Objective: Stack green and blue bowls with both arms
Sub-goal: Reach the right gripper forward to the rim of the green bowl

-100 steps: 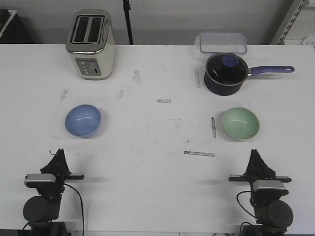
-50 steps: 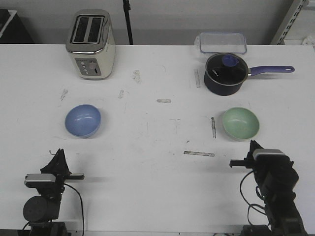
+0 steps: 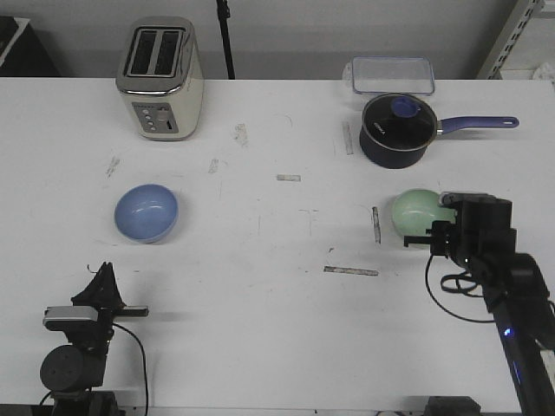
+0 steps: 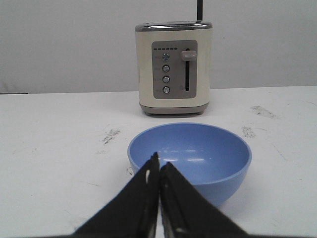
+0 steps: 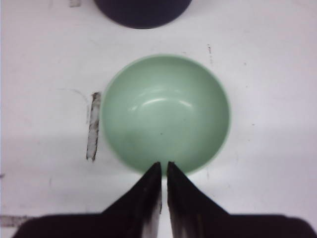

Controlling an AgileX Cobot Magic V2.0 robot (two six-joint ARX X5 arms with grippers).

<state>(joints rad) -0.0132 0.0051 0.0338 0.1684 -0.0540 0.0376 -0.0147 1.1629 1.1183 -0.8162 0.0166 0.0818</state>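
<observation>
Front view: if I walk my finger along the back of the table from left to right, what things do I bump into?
Toaster → clear plastic container → dark saucepan, its purple handle pointing right.

Right arm [image 3: 490, 260] swung forward, closed right pincer [image 5: 164, 171] now over green bowl's [image 5: 166, 114] near rim

The white table [image 3: 277, 329] carries blue bowl [image 3: 146, 212], green bowl [image 3: 414, 211], toaster [image 3: 161, 78], saucepan [image 3: 397, 130].
</observation>
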